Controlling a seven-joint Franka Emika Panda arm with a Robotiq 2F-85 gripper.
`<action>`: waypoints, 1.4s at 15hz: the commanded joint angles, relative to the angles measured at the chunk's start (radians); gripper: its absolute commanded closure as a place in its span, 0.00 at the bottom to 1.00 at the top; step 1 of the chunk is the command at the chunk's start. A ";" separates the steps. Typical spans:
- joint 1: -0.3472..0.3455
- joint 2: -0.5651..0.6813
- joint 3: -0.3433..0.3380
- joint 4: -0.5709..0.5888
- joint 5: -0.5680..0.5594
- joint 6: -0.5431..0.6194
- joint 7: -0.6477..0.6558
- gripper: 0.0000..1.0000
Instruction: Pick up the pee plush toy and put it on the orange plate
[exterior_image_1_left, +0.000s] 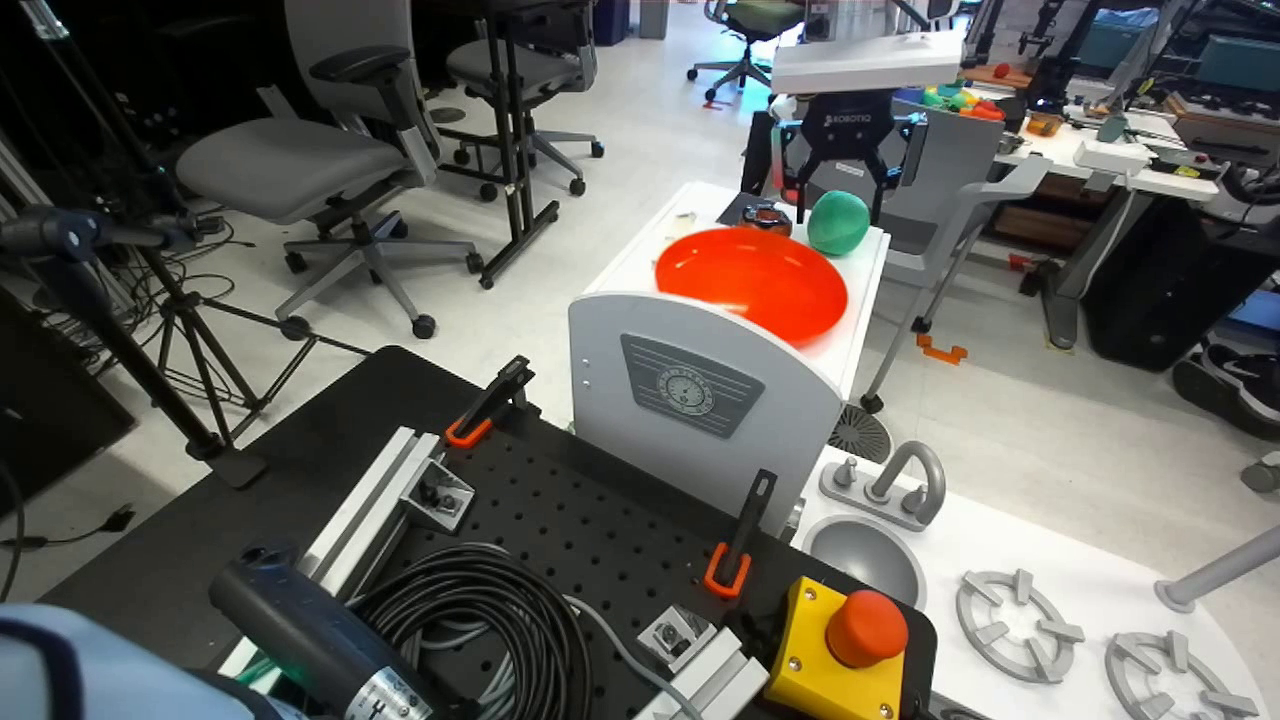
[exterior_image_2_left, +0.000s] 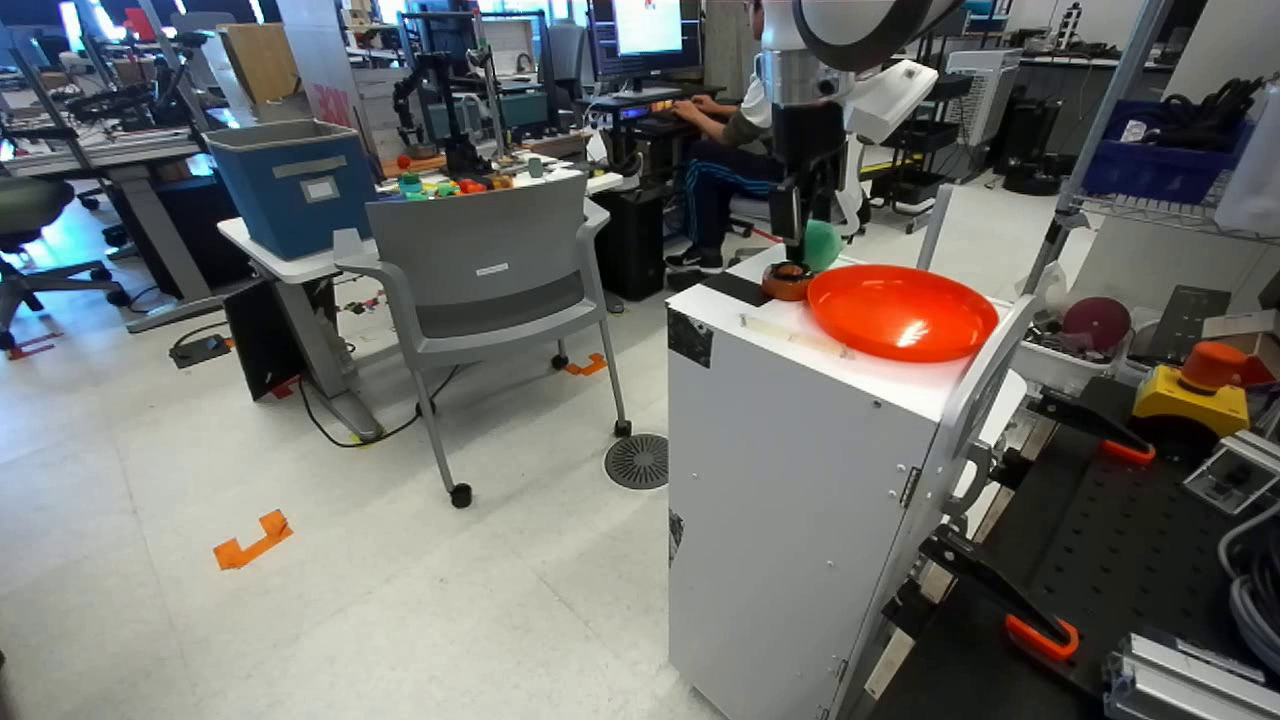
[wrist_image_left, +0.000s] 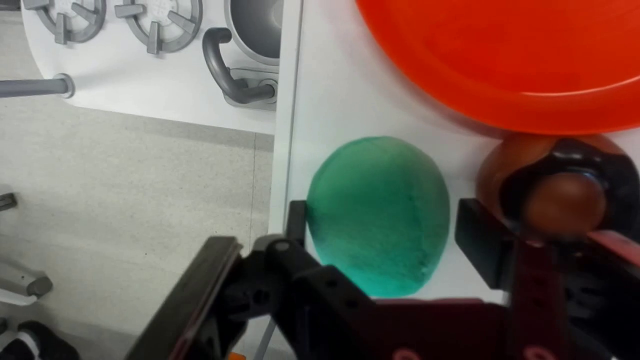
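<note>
Grasp stage: lined up, not yet made.

Exterior view, left to right: flat white cabinet top; on it, near, the round, shallow, glossy orange plate, nothing in it; just far of that, a round brown object with glossy black patches; then, far right, the small round green plush ball, the black Robotiq gripper spread astride it. Wrist view: left finger touching or just beside the ball, cannot tell which; right finger clearly apart from it, close by the brown object. Ball not held, by my reading. Next calls for drawing the fingers in, lifting above the plate's rim, then carrying near and left to release.
</note>
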 joint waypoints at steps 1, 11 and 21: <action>-0.004 -0.035 -0.004 -0.047 -0.005 0.041 -0.018 0.56; -0.004 -0.041 -0.003 -0.047 -0.003 0.034 -0.018 0.96; 0.003 -0.054 -0.007 -0.061 -0.014 0.044 -0.004 0.95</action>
